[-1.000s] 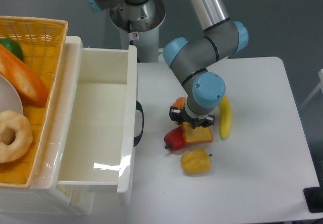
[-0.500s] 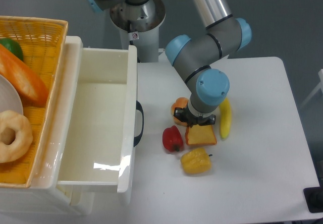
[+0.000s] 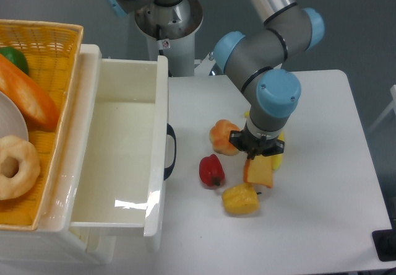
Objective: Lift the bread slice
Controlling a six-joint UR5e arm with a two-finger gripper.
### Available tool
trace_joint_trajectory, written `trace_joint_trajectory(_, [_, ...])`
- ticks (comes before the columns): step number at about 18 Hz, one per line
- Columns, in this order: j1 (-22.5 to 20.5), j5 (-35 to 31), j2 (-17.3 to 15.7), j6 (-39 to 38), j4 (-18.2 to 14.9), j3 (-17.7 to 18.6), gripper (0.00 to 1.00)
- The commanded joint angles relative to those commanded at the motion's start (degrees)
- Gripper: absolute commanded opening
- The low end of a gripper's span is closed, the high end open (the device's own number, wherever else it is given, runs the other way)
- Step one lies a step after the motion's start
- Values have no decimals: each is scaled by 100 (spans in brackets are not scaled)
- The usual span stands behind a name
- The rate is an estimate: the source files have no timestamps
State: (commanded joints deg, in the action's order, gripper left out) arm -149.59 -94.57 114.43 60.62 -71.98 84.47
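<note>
The bread slice (image 3: pixel 258 171) is a yellow-tan slice with an orange-brown crust. It hangs tilted from my gripper (image 3: pixel 255 156), right of the middle of the white table (image 3: pixel 322 213). The gripper points down and is shut on the slice's upper edge. Its fingers show below the blue wrist joint. The slice's lower corner is just above the yellow bell pepper (image 3: pixel 240 199); I cannot tell whether they touch.
A red pepper (image 3: pixel 211 170) and an orange-brown bread roll lie left of the gripper. A banana (image 3: pixel 278 158) is mostly hidden behind it. An open white drawer (image 3: pixel 124 139) stands left. A yellow basket (image 3: pixel 43 46) holds a baguette (image 3: pixel 28 98), a donut (image 3: pixel 13 165) and a green item.
The gripper has moved right and slightly toward the front with the bread slice, which turned from lying flat to hanging on edge. The red pepper and bread roll now stand uncovered.
</note>
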Motion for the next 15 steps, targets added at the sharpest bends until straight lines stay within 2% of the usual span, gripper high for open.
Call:
trace_joint_trajectory(6, [-351,35,-105,960,-18,-281,0])
trace_joint_trajectory(11, [-676,183,-88,1320,-307,-607,0])
trace_joint_trajectory(15, [-853,281,-123,1540,-325,-669,0])
